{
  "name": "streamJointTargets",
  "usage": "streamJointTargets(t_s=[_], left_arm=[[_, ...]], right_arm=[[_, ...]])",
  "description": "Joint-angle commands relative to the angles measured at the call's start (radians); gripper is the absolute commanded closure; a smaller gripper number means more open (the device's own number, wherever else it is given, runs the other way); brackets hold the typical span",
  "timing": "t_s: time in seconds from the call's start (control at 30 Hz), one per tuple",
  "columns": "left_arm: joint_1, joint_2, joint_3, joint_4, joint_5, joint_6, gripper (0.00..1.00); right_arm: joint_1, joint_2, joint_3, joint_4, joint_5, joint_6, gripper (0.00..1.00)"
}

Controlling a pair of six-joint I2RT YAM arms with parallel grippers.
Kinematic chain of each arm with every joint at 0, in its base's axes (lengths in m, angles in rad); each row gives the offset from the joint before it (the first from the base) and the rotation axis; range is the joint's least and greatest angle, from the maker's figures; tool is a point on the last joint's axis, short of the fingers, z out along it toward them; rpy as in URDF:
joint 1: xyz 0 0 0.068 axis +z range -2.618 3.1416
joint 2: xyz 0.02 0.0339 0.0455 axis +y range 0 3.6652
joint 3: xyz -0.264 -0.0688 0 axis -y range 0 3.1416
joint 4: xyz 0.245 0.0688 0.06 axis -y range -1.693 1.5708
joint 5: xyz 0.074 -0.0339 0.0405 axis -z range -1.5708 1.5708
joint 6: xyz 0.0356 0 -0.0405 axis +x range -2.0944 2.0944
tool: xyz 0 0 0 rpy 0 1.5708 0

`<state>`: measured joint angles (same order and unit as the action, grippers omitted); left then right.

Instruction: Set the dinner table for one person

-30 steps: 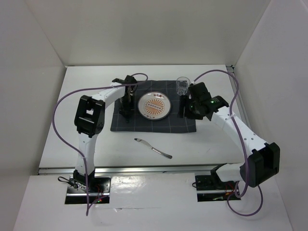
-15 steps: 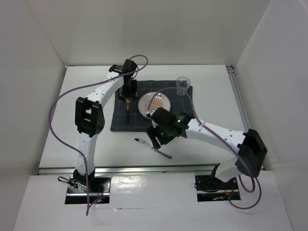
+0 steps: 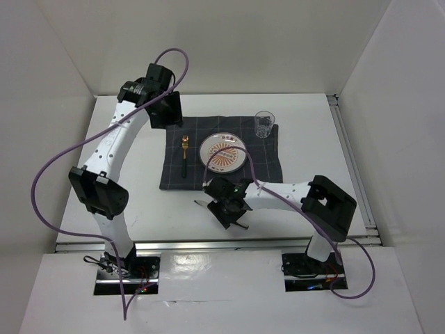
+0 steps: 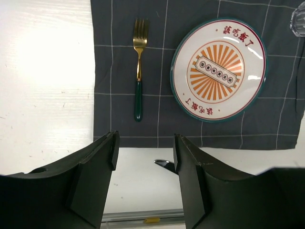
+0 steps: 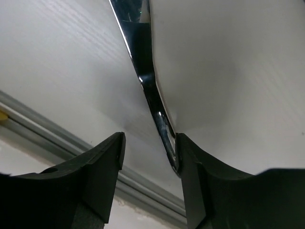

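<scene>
On the white dinner table (image 3: 313, 156) lies a dark grey grid cloth (image 3: 264, 170). On it are an orange-patterned plate (image 3: 222, 153), a gold fork with a green handle (image 3: 184, 155) left of the plate, and a clear glass (image 3: 264, 125) at the far right corner. A silver knife (image 3: 241, 224) lies on the bare table in front of the cloth. My right gripper (image 3: 231, 211) is open, low over the knife (image 5: 148, 81), whose end touches the right finger (image 5: 190, 162). My left gripper (image 3: 168, 111) is open and empty, high above the cloth's far left.
White walls close in the table at the left, back and right. A metal rail (image 3: 208, 243) runs along the near edge, close to the right gripper. The left wrist view shows the fork (image 4: 138, 71), the plate (image 4: 218, 69) and the knife tip (image 4: 167, 164) below.
My left gripper let go of the fork on the cloth and rose back to the far left. My right arm swung from beside the glass down to the knife.
</scene>
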<state>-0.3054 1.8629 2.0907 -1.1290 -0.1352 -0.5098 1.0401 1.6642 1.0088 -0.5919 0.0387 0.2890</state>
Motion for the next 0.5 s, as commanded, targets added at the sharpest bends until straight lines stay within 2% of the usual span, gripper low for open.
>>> streamJointTargets(t_s=[0.0,0.47], left_arm=[[-0.003,-0.022,-0.027,0.011,0.023,-0.024,0.34],[-0.003,-0.042,-0.066,-0.008,0.014,-0.024,0.34]], right_arm=[[0.003,0.032,0.002,0.095,0.017,-0.030,0.44],[0.003,0.062,-0.018,0.149,0.041,-0.050,0.47]])
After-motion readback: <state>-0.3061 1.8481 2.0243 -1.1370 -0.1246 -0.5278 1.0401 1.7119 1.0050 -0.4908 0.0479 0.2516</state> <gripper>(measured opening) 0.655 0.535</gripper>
